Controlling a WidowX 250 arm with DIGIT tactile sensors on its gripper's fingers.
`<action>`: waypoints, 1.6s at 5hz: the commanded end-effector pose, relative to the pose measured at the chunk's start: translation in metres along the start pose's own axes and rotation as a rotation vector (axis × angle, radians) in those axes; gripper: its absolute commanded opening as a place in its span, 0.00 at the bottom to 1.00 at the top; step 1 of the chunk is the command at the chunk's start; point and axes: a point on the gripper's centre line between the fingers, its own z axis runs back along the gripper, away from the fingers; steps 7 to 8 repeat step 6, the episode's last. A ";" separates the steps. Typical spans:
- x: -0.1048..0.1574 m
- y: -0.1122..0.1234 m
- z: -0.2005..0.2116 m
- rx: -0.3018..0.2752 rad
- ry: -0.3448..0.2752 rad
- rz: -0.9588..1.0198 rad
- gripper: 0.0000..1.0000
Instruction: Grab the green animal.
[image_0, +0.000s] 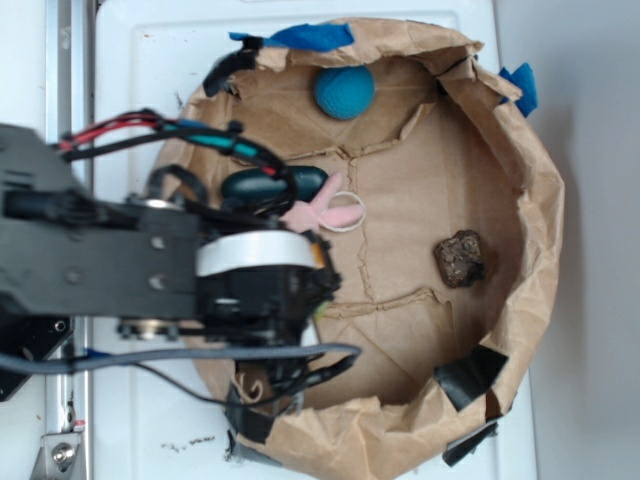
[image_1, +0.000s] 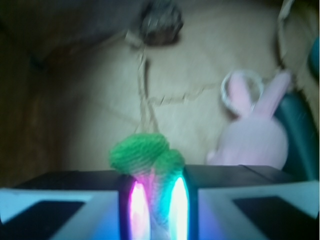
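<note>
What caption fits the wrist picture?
End effector closed around the green animal, pink bunny sitting alongside on brown paper.

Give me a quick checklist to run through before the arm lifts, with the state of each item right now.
1. Fuzzy lime-green plush animal sits between the gripper fingers: ok, wrist view.
2. Grip firm enough to lift: cannot tell; only the toy's green top shows above the fingers.
3. Pink plush bunny outside the fingers: ok, it lies to one side.
4. Dark brown lumpy object away from the arm: ok.
5. Teal-blue ball away from the arm: ok, near the far wall of the brown paper enclosure.
</note>
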 end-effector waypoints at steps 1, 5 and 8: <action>0.037 0.023 0.024 0.020 -0.002 0.066 0.00; 0.063 0.016 0.085 0.098 0.109 -0.163 0.00; 0.064 0.017 0.078 0.123 0.104 -0.158 0.00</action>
